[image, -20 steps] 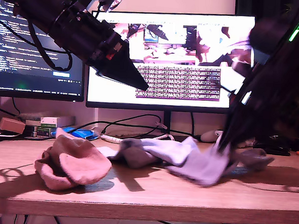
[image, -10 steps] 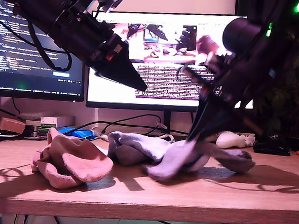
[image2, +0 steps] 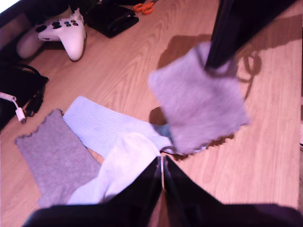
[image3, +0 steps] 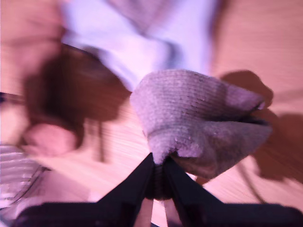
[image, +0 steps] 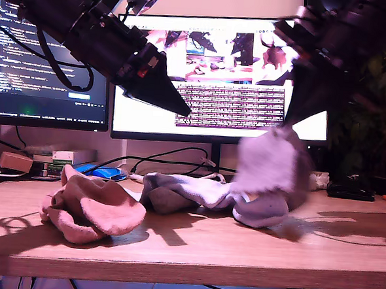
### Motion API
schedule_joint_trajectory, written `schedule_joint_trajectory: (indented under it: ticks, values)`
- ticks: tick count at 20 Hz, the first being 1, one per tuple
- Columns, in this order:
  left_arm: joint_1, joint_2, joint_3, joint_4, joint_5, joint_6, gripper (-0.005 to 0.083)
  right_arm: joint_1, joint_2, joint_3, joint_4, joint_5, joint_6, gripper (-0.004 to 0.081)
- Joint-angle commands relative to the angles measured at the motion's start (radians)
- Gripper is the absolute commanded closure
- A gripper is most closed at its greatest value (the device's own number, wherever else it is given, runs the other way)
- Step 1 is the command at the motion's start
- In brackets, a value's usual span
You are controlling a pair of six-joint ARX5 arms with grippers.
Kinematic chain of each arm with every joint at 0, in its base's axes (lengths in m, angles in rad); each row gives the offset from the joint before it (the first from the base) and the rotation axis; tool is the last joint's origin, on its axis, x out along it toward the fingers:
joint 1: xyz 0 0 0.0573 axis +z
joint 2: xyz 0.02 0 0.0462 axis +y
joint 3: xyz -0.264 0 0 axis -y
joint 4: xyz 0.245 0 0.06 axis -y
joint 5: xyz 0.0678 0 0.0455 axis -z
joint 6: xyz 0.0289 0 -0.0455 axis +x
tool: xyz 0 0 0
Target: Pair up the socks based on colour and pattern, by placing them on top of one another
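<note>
The step in hand is carrying one grey-lavender sock to its mate. My second end effector (image3: pixel 158 165) is clamped on the carried sock (image: pixel 270 161), pinching a bunched fold of it. The sock hangs blurred above the worktop (image: pixel 238 255), at about 3 o'clock in the exterior view, just over the right end of the heap. My first end effector (image2: pixel 162 161) has its jaws together with nothing between them. It hovers well above the socks, at about 10 o'clock in the exterior view.

Here is where the rest lies. The mate sock (image2: pixel 52 151), grey-lavender with a frilly cuff, lies flat at the far side of the heap from the hanging one. A pale-blue sock (image2: pixel 104 123) lies beside the mate, and a white sock (image2: pixel 128 158) lies partly over the pale-blue one. The pink socks (image: pixel 94 207) sit bunched together at about 8 o'clock in the exterior view, apart from the heap.

For the next move, you would take the hanging sock across the pale pair and lower it until most of it rests on the mate. Only then part the jaws. The sock is limp and folded, so I judge it will land crumpled. It may also drape onto the pale-blue sock if you let go early.

As for containers, there are none in view. Every sock but the hanging one lies on the bare worktop, and the game controller (image2: pixel 64 33) sits well clear of them.
</note>
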Motion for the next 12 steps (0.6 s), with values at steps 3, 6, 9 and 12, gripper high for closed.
schedule_joint_trajectory:
  ticks: [3, 6, 9, 12]
  values:
    - [-0.003, 0.011, 0.0, 0.007, 0.0, -0.006, 0.0784, -0.036, 0.003, -0.005, 0.035, 0.09, -0.044, 0.0782]
    - [-0.003, 0.011, 0.0, 0.002, 0.0, -0.007, 0.0785, -0.059, 0.003, -0.005, 0.063, 0.103, -0.044, 0.0782]
    - [-0.003, 0.011, 0.0, 0.0, 0.0, -0.006, 0.0785, -0.066, 0.005, -0.005, 0.032, 0.137, -0.071, 0.0782]
    - [-0.003, 0.011, 0.0, 0.002, 0.0, -0.006, 0.0785, -0.066, 0.055, -0.012, -0.06, 0.137, -0.095, 0.0782]
